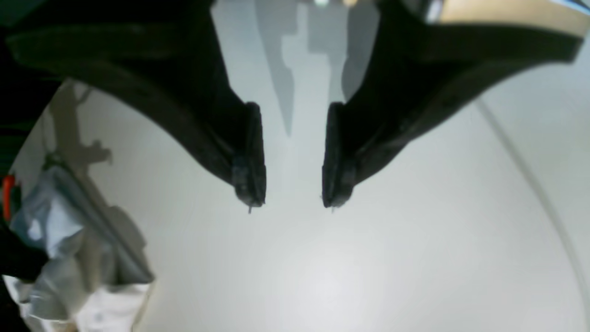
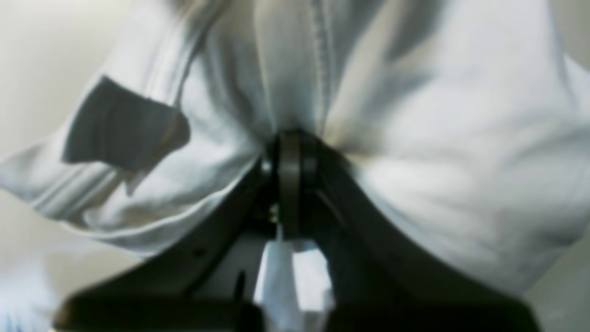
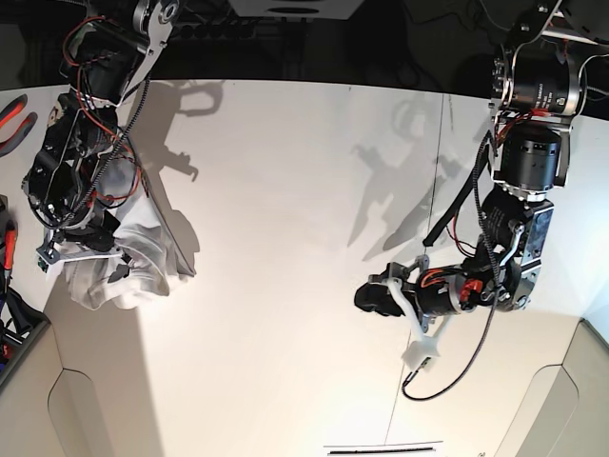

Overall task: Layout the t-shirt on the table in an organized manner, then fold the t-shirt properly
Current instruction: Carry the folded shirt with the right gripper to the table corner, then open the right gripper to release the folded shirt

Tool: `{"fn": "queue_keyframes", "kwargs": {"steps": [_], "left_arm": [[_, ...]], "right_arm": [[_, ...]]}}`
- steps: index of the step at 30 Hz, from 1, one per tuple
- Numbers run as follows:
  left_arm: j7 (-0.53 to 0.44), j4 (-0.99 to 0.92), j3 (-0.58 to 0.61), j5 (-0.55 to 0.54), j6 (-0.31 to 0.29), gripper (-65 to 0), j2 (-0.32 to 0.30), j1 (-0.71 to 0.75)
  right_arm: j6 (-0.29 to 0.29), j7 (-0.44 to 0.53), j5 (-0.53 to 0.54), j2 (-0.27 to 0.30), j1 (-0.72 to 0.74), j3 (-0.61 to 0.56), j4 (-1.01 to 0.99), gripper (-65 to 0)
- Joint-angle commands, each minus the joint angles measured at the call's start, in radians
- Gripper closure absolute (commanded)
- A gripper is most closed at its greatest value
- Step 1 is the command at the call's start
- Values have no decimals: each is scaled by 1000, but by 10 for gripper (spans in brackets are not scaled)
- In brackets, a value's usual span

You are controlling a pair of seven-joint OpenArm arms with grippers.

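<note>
The white t-shirt [image 3: 138, 259] hangs bunched in a wrinkled lump at the left side of the table [image 3: 285, 190]. My right gripper [image 2: 290, 138] is shut on a fold of the t-shirt [image 2: 438, 152], close to its dark neck label [image 2: 120, 124]. In the base view the right gripper [image 3: 112, 249] is mostly buried in the cloth. My left gripper [image 1: 292, 200] hovers open over bare table [image 1: 322, 267], nothing between its fingers [image 1: 251, 180]. It is far to the right of the shirt in the base view, where the left gripper [image 3: 371, 297] points left. The left wrist view catches the t-shirt [image 1: 69, 263] at its lower left edge.
A thin dark seam [image 3: 433, 190] runs down the table's right part. Beige cut-out panels sit at the near left corner [image 3: 95, 419] and near right corner [image 3: 561, 400]. Red-handled tools [image 3: 14, 112] lie off the left edge. A loose cable [image 3: 447, 376] dangles under the left arm.
</note>
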Motion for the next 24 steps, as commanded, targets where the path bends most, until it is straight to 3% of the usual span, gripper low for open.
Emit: {"fn": "queue_keyframes", "kwargs": {"steps": [1, 11, 21, 24], "left_arm": [[-17, 17, -5, -17, -18, -244, -1, -29], [-18, 17, -5, -17, -18, -244, -2, -19], [-48, 17, -5, -17, -18, -244, -2, -8], [-48, 17, -5, -16, -18, -239, -2, -8]], "right_arm": [[-37, 14, -26, 6, 10, 2, 10, 0], [-114, 59, -166, 6, 86, 2, 12, 0], [-113, 73, -178, 6, 235, 2, 20, 0], [-80, 65, -178, 6, 249, 2, 53, 0]]}}
